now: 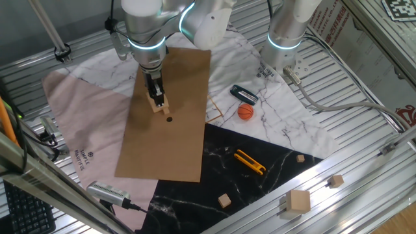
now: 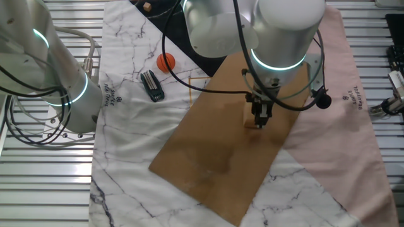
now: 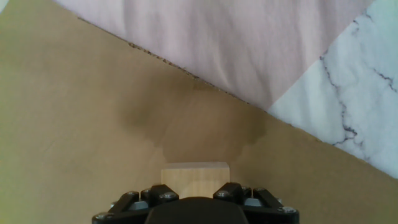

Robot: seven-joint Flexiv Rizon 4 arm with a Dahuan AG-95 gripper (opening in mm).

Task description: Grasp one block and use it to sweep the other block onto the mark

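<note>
Hand view gives us the plainest look at the block, a pale tan wooden cube with smooth, plain faces, pinched between the black fingers of our gripper at the 6 o'clock edge of the picture, its shadow spreading over the brown cardboard sheet ahead of it. From one fixed view we see the same cube held low over the cardboard, with the mark, a small round dark dot, lying just beside it at about 4 o'clock; we cannot make out the tiny cube from either side. The arm comes straight down, its wrist ringed with a glowing cyan band, and the gripper points vertically at the sheet. From the other fixed view the gripper and block sit near the 2 o'clock part of the flat, matte cardboard. Around it lie soft cloths: a pink cloth at 3 o'clock, a white marbled cloth at 10 o'clock. On the marbled cloth rest an orange ball and a dark rectangular gadget, touching neither.
</note>
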